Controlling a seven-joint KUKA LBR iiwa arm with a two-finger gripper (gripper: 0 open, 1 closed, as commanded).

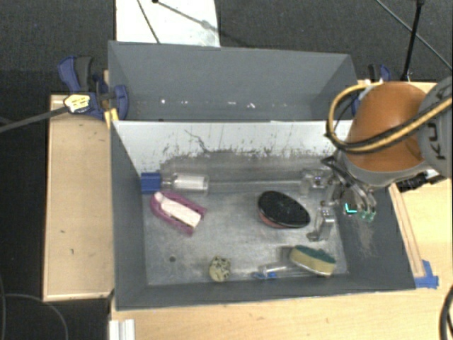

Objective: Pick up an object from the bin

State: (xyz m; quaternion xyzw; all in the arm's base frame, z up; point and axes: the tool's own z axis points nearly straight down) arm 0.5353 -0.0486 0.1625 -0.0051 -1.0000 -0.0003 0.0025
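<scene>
My gripper (324, 227) hangs low at the right side of the grey metal bin (233, 83). It is just beside a black oval disc with a red underside (283, 209) and near a tan-and-green oval sponge (313, 259) by the front wall. Whether it stands wide or narrow I cannot tell. A blue-capped clear bottle (180, 183) lies well apart, far left.

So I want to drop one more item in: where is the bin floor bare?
Bare floor between the pink packet and the black disc, and front left beside the speckled ball. Crowded at right: gripper, disc, sponge.
</scene>
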